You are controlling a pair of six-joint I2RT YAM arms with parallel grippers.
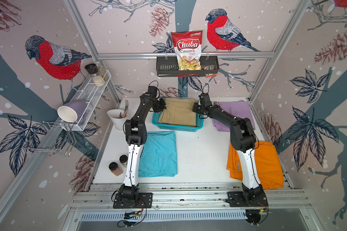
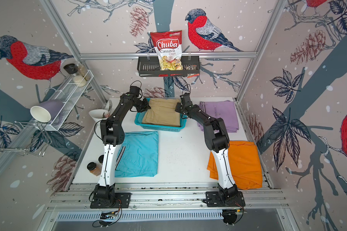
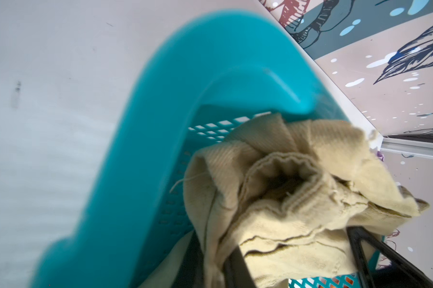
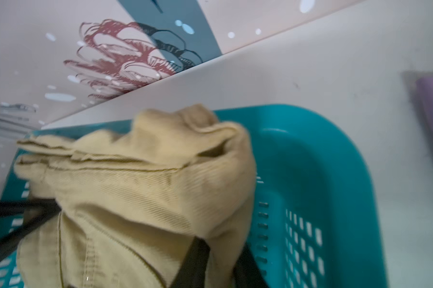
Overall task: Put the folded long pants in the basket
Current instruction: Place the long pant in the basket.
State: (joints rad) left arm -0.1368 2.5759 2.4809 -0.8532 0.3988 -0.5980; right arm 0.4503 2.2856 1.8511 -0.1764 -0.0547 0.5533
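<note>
khaki pants [image 1: 178, 115] lie inside the basket [image 1: 176, 129] at the back of the tabletop [image 1: 200, 156]. left end effector [image 1: 160, 107] and right end effector [image 1: 197, 109] sit at its 2 sides, fingers [image 4: 193, 261] slightly apart with khaki cloth between; grip cannot be confirmed. blue pants [image 1: 158, 154], orange pants [image 1: 268, 164] and lilac pants [image 1: 234, 112] lie on the tabletop outside the basket

Both arms: white screw-dotted lower links [image 1: 131, 160], black upper links [image 1: 142, 112], thin black cables [image 1: 154, 82]; black left gripper [image 1: 161, 106], black right gripper [image 1: 196, 110].
</note>
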